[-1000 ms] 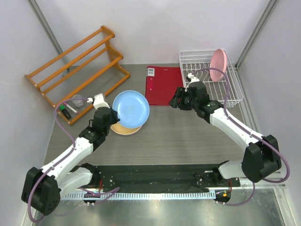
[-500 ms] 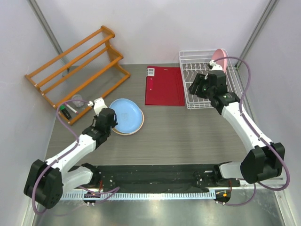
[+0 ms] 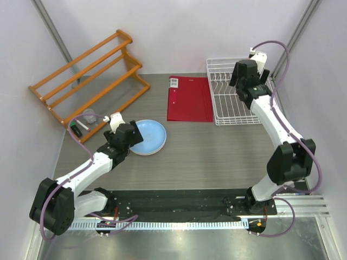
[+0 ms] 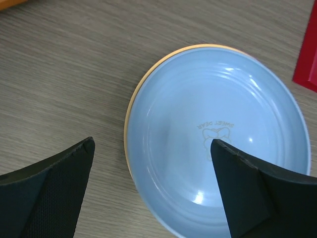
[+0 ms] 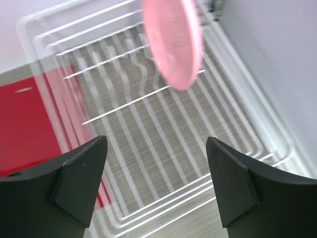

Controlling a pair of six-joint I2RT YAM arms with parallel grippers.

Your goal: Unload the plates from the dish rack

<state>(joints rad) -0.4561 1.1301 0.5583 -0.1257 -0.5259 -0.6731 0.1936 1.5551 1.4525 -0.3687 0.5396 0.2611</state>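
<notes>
The left gripper (image 4: 152,144) hangs with its fingers wide apart over the light blue plate (image 4: 218,129), which lies flat on the orange-yellow plate (image 4: 128,116) (only a thin rim shows) on the table (image 4: 59,74). The right gripper (image 5: 156,140), also spread and empty, hovers above the dish rack (image 5: 124,105). There the pink plate (image 5: 173,39) stands on edge, apparently toward the far end, though the view is blurred.
</notes>
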